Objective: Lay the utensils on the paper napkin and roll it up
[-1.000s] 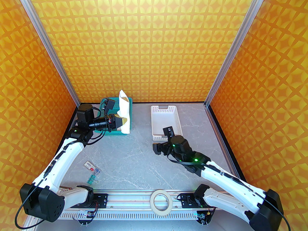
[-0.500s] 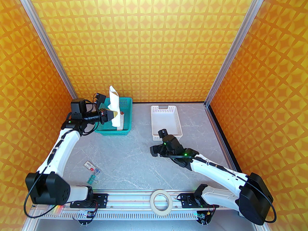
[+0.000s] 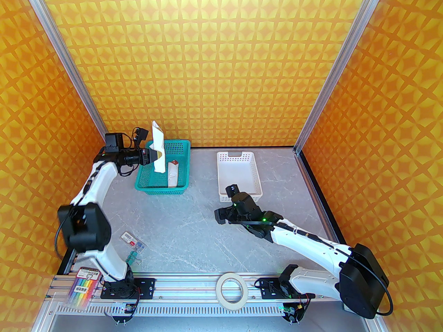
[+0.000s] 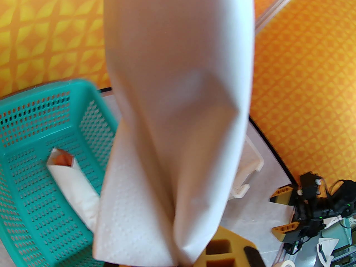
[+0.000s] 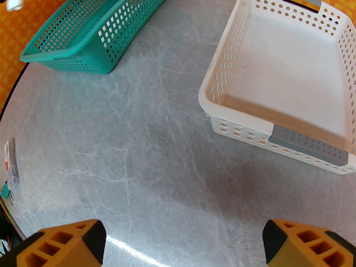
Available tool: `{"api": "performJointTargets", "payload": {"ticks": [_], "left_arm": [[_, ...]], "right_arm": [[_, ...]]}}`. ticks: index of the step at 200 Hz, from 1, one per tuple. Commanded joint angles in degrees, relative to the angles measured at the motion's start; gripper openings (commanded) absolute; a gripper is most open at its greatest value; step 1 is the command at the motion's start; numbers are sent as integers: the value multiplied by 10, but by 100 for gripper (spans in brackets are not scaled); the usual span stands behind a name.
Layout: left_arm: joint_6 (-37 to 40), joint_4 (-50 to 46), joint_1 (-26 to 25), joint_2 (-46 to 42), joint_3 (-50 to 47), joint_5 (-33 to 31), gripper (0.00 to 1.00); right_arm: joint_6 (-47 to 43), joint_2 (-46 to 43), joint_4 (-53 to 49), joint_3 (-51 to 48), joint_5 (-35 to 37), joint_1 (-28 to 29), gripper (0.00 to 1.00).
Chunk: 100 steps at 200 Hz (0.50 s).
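We see the left pincer [image 3: 156, 155], upper left of the top frame, clamped on the rolled paper napkin [image 3: 157, 140], held upright over the teal basket's [image 3: 161, 187] far left corner; 1 white roll with a red-brown tip [image 3: 172, 175] lies inside. At centre, the right pincer [image 3: 221, 216] gapes wide above the table [image 3: 180, 227], near the white basket [image 3: 220, 175]. Since 1 second ago, the left arm has carried the napkin leftward.
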Motion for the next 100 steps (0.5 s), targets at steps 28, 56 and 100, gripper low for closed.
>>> {"api": "performJointTargets", "payload": {"ticks": [28, 56, 100], "left_arm": [[9, -96, 3, 102, 74, -79, 0], [-5, -134, 2, 149, 104, -129, 0], [-50, -179, -6, 198, 132, -209, 0]], "right_arm": [[-11, 25, 3, 13, 6, -3, 99], [-13, 38, 5, 12, 7, -3, 99], [-16, 62, 10, 16, 8, -4, 99]]}}
